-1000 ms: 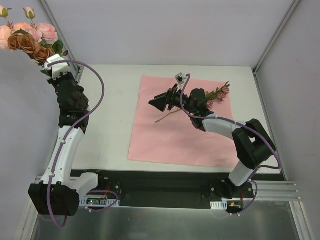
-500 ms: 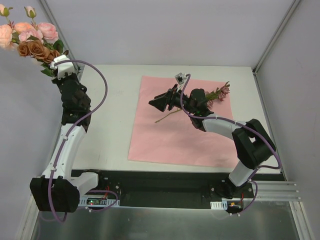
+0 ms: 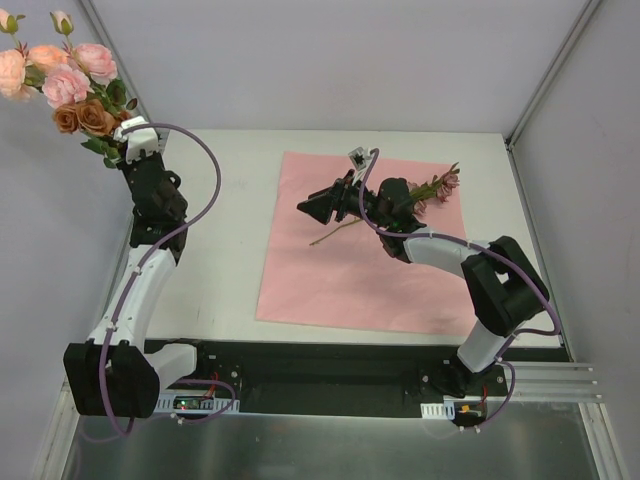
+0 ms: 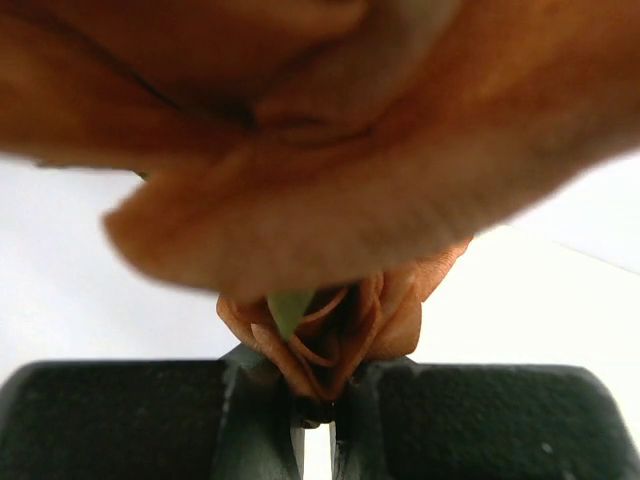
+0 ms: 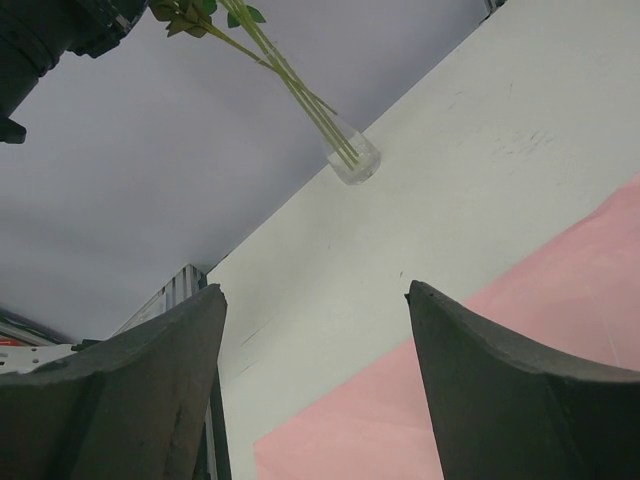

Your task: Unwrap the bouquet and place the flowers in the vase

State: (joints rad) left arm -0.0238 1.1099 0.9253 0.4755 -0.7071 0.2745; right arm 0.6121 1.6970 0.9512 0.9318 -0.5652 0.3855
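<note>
Left gripper (image 4: 318, 428) clamped on the flowers (image 3: 70, 85) at 10 o'clock, stems in the vase (image 5: 352, 160); right gripper (image 5: 315, 300), jaws spread wide, hangs above the pink paper sheet (image 3: 330, 285).

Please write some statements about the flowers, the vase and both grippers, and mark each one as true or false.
1. The left gripper is shut on the flowers. True.
2. The right gripper holds a flower. False: it is open and empty, above the pink paper.
3. The stems of the held flowers reach into the vase. True.
4. No flower lies on the pink paper. False: a mauve spray lies on it.
</note>
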